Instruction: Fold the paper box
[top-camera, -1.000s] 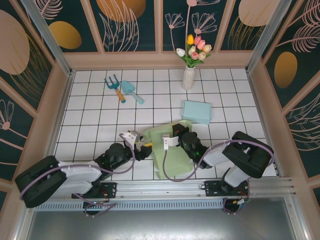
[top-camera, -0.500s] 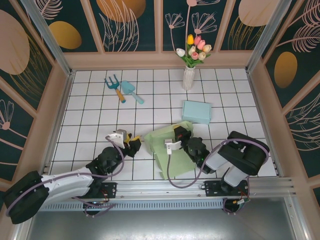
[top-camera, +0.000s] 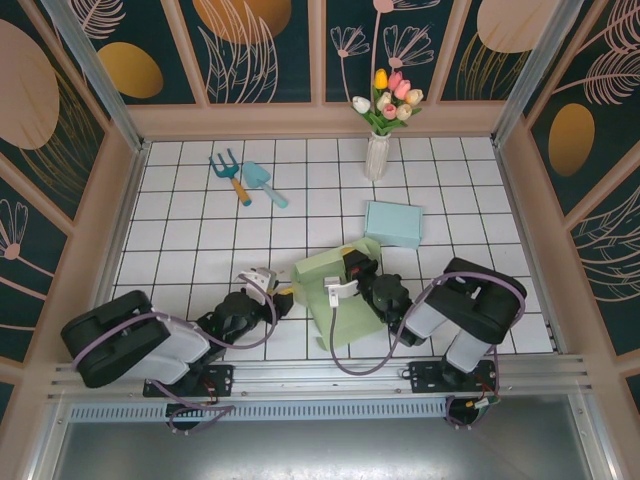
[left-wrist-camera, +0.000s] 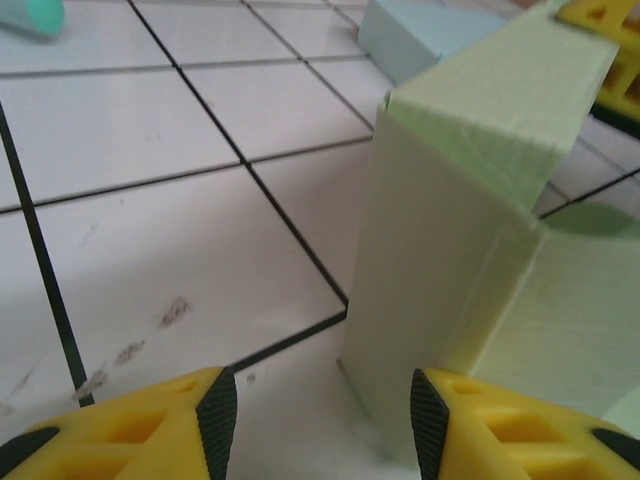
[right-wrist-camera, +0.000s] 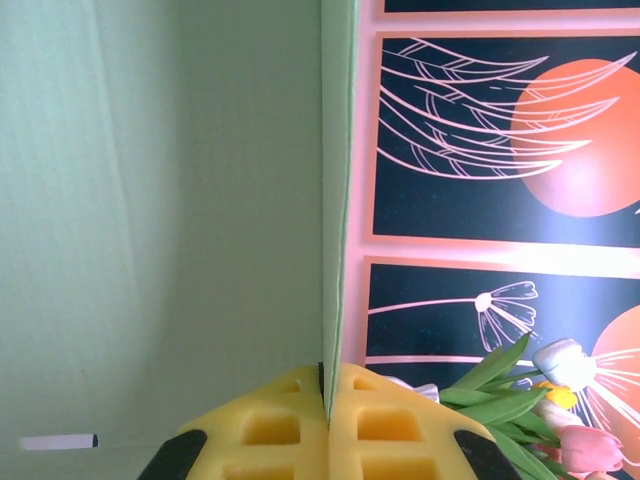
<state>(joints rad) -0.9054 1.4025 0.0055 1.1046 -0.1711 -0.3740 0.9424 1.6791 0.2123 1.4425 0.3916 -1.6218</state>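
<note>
Two arms, top view: both lie low over the white tiled table (top-camera: 180, 230), one from the near left, one from the near right.
Paper box, top view: the pale green paper box (top-camera: 315, 272) is only partly folded up. It sits around the middle of the table, a bit toward the near edge, between the two tools.
Left tool, top view: the left tool (top-camera: 280, 295) is just left of the box. Can't judge the finger gap from up here tbh.
Right tool, top view: the right tool (top-camera: 352, 268) is at the far right part of the box, on a raised flap.
Other stuff, top view: a blue box (top-camera: 393, 223) lies just beyond the green one. A vase of tulips (top-camera: 376, 155) stands by the far wall, and a rake (top-camera: 228, 170) and trowel (top-camera: 262, 182) lie far left.
Left wrist, tool: the yellow fingers (left-wrist-camera: 140, 430) are apart with nothing gripped, and the left tool (left-wrist-camera: 315, 415) points at the box.
Left wrist, box: one wall of the paper box (left-wrist-camera: 430, 290) stands upright on the tiles right ahead, closer to the right-hand finger. The blue box (left-wrist-camera: 440, 30) is behind it.
Right wrist, tool: the right tool (right-wrist-camera: 325, 425) has its fingers pressed together, clamped on the thin edge of a green panel.
Right wrist, box: the paper box (right-wrist-camera: 160, 200) panel runs up the left side, with the tulips (right-wrist-camera: 550, 400) at lower right.
</note>
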